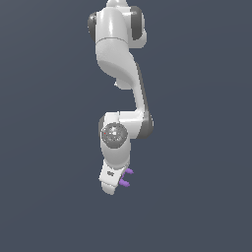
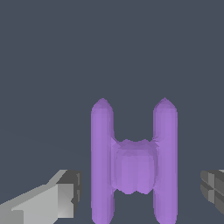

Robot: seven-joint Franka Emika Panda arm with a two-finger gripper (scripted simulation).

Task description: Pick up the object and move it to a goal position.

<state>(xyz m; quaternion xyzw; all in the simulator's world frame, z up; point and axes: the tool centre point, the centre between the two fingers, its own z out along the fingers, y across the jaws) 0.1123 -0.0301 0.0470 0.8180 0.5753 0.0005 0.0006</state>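
1. Fingers (image 2: 65,197) stand apart on either side of the purple H-shaped piece (image 2: 134,166), touching neither bar; the gripper (image 2: 139,192) is released.
2. We judge that we should centre on the crossbar, then clench.

Matt purple object (image 2: 133,168) (smooth); glossy white arm (image 1: 118,54)

Plain dark slate-blue bg (image 1: 44,147), even light

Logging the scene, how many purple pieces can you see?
1. A single purple H-shaped piece lies between the open jaws in the wrist view; in the exterior view it peeks out beside the gripper. Any others hidden behind the arm can't be ruled out.
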